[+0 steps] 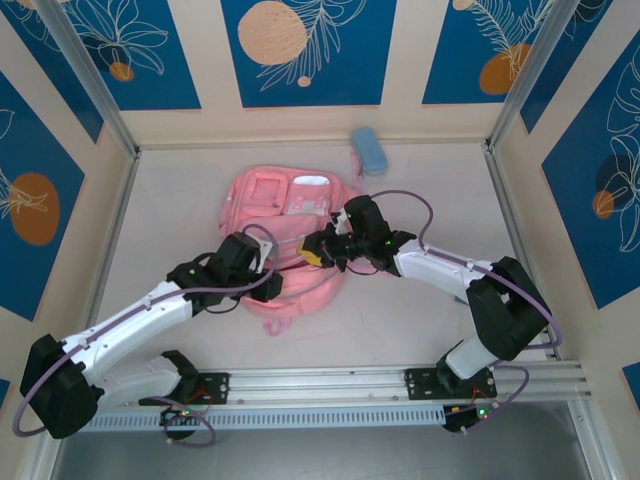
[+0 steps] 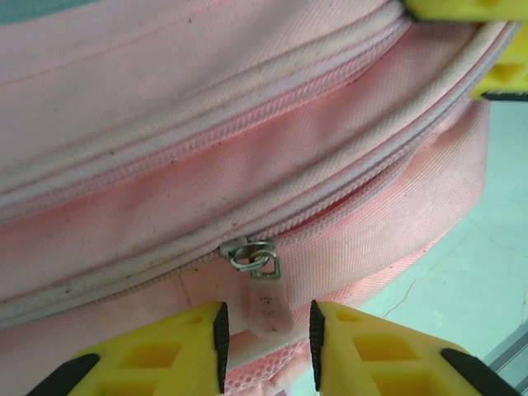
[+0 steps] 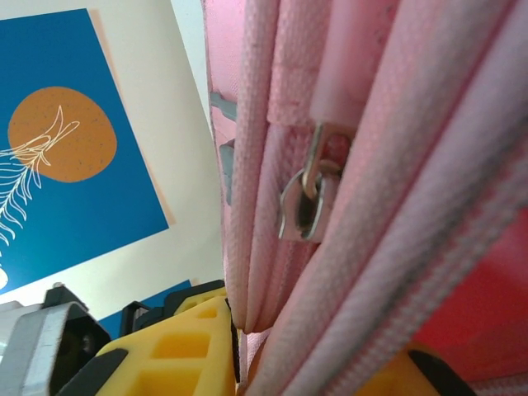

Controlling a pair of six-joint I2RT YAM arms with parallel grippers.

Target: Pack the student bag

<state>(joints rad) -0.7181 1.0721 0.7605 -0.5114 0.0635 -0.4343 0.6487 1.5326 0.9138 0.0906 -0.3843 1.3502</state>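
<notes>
Overhead, left claw (image 1: pixel 275 272) and right claw (image 1: pixel 316 252) hide the near part of the student bag (image 1: pixel 262 190).

Arms (image 1: pixel 130 322): white shells, black joint housings
Cables (image 1: pixel 403 193): lilac, looping along each arm
Fingers (image 2: pixel 157 355): yellow ribbed plastic, black inner pads
Lights (image 1: pixel 481 409): small green dots at bases (image 1: pixel 452 384)

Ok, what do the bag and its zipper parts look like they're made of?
The bag looks like woven synthetic fabric, matte pink; a canvas-like weave shows up close. The zipper slider looks like metal, silvery and shiny, with glints on its edges. The pull tab is probably soft rubber or plastic: pale pink, smooth, slightly translucent.
</notes>
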